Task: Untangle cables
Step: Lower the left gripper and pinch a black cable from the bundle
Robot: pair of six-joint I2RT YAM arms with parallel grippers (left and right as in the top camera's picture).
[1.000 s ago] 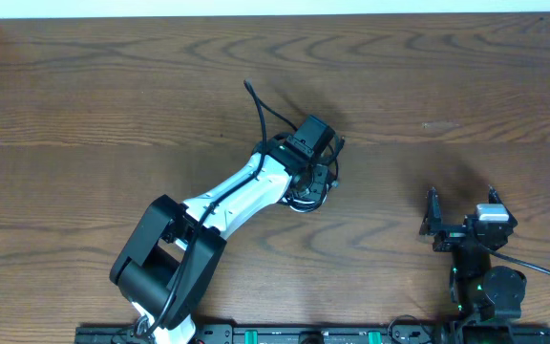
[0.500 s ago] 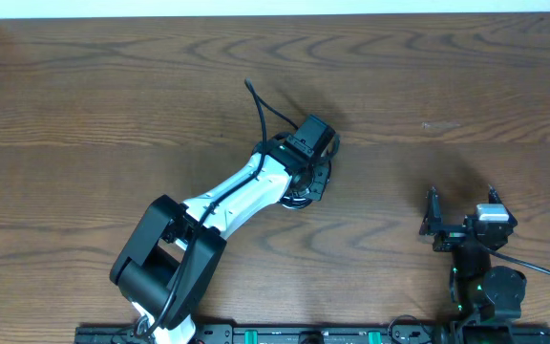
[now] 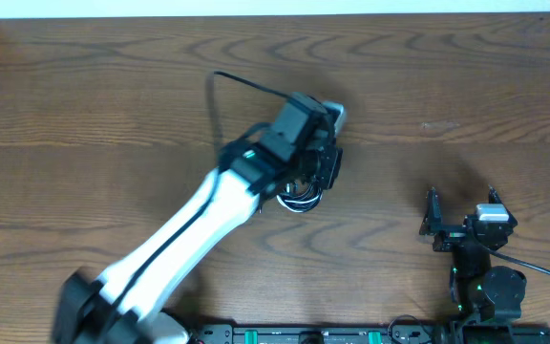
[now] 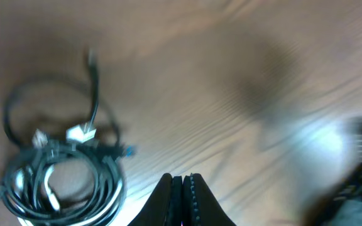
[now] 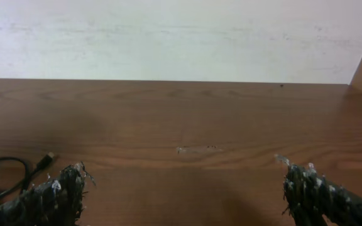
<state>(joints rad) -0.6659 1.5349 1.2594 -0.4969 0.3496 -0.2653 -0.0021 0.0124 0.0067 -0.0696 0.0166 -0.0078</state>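
Untangling, early step: cable bundle point(image 4: 61, 179) lies coiled on table point(image 3: 113, 57) well below L gripper point(image 4: 182, 180), jaws pressed together, any pinched strand can't be told – R gripper point(image 3: 461, 196) wide open, empty, well apart – next needs one black cord point(image 4: 94, 88) drawn clear

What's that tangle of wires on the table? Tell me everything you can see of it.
The cables are thin cords wound into a loose flat coil, mostly dark, with a paler strand inside. One dark end strays out above it and a small white plug sits on top. It lies on the wooden table. The left gripper is shut well above it; no contact shows in this blurred view.
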